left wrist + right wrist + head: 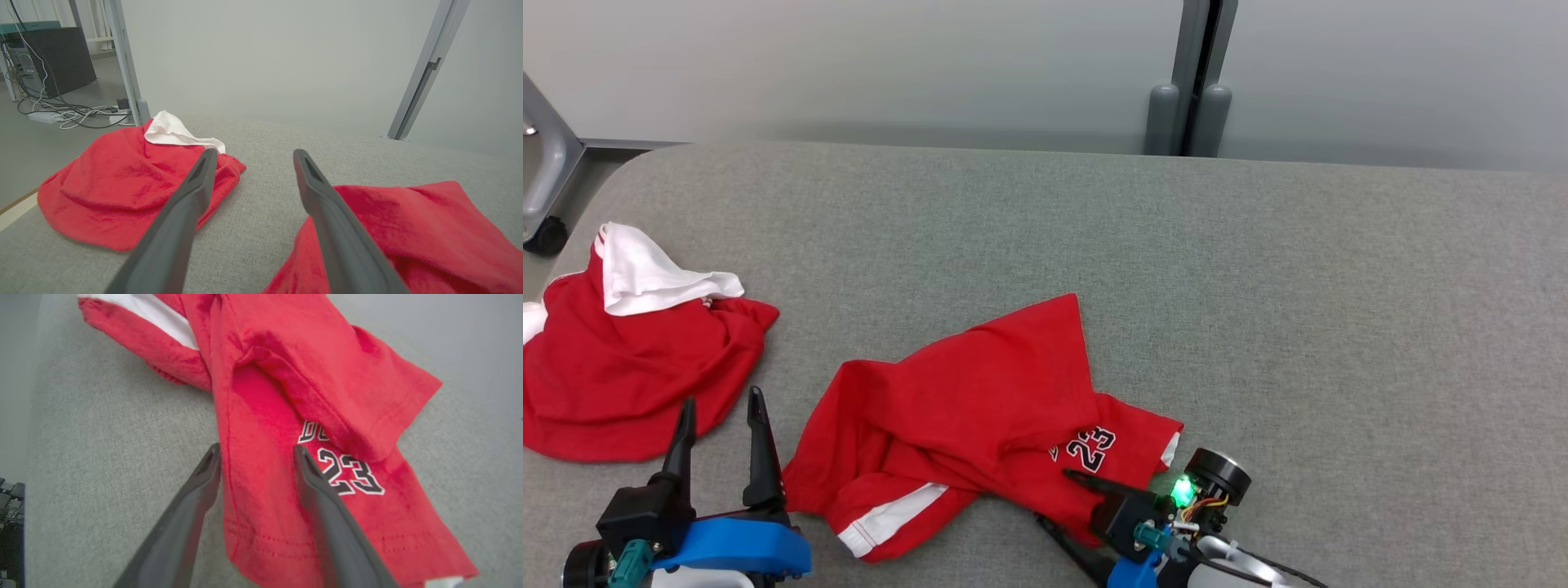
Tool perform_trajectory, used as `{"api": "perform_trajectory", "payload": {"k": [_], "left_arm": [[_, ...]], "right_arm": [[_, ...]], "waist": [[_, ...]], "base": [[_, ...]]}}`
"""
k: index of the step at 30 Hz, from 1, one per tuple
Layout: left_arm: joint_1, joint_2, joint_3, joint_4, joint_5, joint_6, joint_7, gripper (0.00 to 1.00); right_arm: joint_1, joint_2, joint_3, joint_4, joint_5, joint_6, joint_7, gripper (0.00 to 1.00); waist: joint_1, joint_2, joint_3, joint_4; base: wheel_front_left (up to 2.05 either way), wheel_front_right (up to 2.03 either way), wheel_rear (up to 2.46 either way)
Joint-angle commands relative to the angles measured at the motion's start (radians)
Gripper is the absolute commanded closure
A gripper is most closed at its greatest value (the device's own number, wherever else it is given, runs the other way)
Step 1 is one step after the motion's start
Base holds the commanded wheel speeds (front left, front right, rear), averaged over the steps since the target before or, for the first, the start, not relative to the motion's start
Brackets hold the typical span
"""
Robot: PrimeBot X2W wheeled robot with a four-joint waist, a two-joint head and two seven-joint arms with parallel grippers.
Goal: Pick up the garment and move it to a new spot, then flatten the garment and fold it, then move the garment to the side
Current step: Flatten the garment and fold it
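Head view: a grey fabric-covered table (1258, 286) spans the frame, with a pale wall behind it. The red garment (980, 392) lies crumpled on the table near its front edge, about midway across. One fold lies over another, and a white stripe shows at its lower left. A second red-and-white garment (629, 367) sits bunched at the table's left end, apart from the first.

The left gripper (722, 398) is at the lower left between the two garments, its fingers spread wide and holding nothing. In the left wrist view bare table shows between the fingers of the left gripper (254, 152).

The right gripper (1052, 496) is at the garment's lower right corner, also spread wide. In the right wrist view it (256, 448) straddles the garment's (286, 375) hemmed side edge, with one finger over table and one over cloth. Whether it touches the cloth I cannot tell.

A black-and-white "23" print (1090, 447) lies just beside that finger, and a green light (1180, 491) glows on the wrist.
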Motion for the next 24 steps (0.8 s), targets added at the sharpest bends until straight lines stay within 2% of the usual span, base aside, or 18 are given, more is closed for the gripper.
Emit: {"api": "perform_trajectory", "payload": {"k": [1, 11, 17, 24], "left_arm": [[-0.015, -0.003, -0.003, 0.003, 0.003, -0.004, -0.003, 0.0], [-0.002, -0.004, -0.003, 0.012, 0.004, -0.006, -0.003, 0.0], [0.01, -0.004, -0.007, 0.005, -0.006, -0.007, -0.003, 0.0], [0.014, -0.004, -0.013, 0.003, -0.019, -0.007, -0.003, 0.0]], "right_arm": [[-0.018, -0.004, -0.013, 0.003, 0.0, 0.0, -0.005, 1.0], [-0.013, -0.004, -0.141, -0.066, 0.035, 0.0, -0.005, 1.0], [0.023, -0.036, -0.29, -0.203, 0.023, 0.0, -0.004, 1.0], [0.107, -0.083, -0.391, -0.37, -0.007, 0.0, 0.011, 1.0]], "waist": [[-0.0001, -0.0001, 0.002, 0.001], [-0.0001, -0.0001, -0.018, -0.02], [-0.0001, -0.0001, -0.03, -0.036], [-0.0001, -0.0001, -0.026, -0.051]], "base": [[0.0, 0.0, 0.0], [0.0, 0.0, 0.0], [0.0, 0.0, 0.0], [0.0, 0.0, 0.0]]}}
